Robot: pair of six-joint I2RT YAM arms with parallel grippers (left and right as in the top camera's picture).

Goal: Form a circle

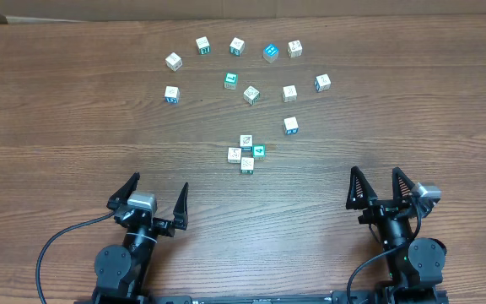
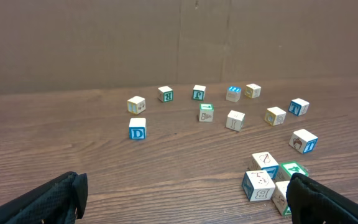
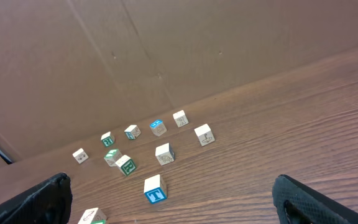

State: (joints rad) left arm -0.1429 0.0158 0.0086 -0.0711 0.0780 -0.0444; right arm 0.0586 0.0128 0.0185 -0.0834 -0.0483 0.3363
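Observation:
Small white and teal cubes lie scattered on the far half of the wooden table [image 1: 74, 143]. They make no closed circle. Several cubes run in an arc [image 1: 237, 46] along the back, from one at the left [image 1: 173, 61] round to one at the right [image 1: 322, 82]. Others sit inside it [image 1: 251, 95] [image 1: 289, 93] [image 1: 171, 94]. A tight cluster [image 1: 246, 153] [image 2: 265, 178] sits in front of the rest, with a single cube [image 1: 290, 126] to its right. My left gripper [image 1: 159, 184] [image 2: 185, 205] is open and empty, near the front left. My right gripper [image 1: 376, 174] [image 3: 179, 202] is open and empty at the front right. A cube marked T [image 3: 155, 189] lies ahead of it.
A brown cardboard wall [image 2: 179, 43] [image 3: 166, 50] stands behind the table's far edge. A black cable [image 1: 57, 245] loops from the left arm's base near the front edge. Bare wood lies between both grippers and the cluster.

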